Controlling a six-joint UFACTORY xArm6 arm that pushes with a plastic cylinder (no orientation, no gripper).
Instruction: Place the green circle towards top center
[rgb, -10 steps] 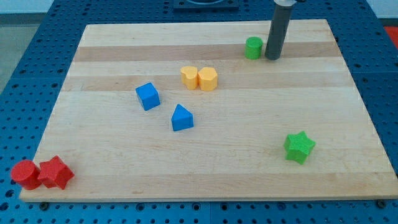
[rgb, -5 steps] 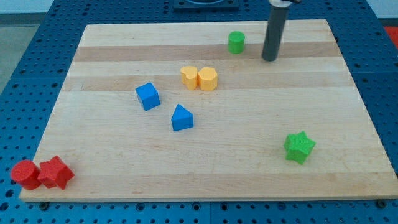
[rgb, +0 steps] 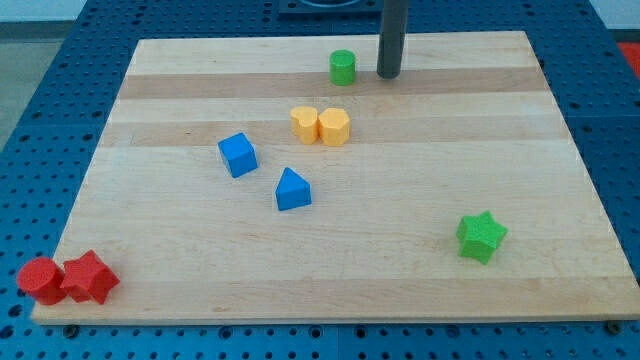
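The green circle (rgb: 343, 67) stands near the top edge of the wooden board (rgb: 520, 140), close to the middle of its width. My tip (rgb: 388, 74) is just to the circle's right, with a small gap between them. The rod rises out of the view's top.
Two yellow blocks (rgb: 321, 126) sit side by side below the circle. A blue cube (rgb: 238, 155) and a blue triangle (rgb: 292, 189) lie left of centre. A green star (rgb: 481, 236) is at the lower right. A red circle (rgb: 40, 279) and a red star (rgb: 89, 278) sit at the bottom left corner.
The green circle has slid left along the top of the board. My tip has followed it to the left.
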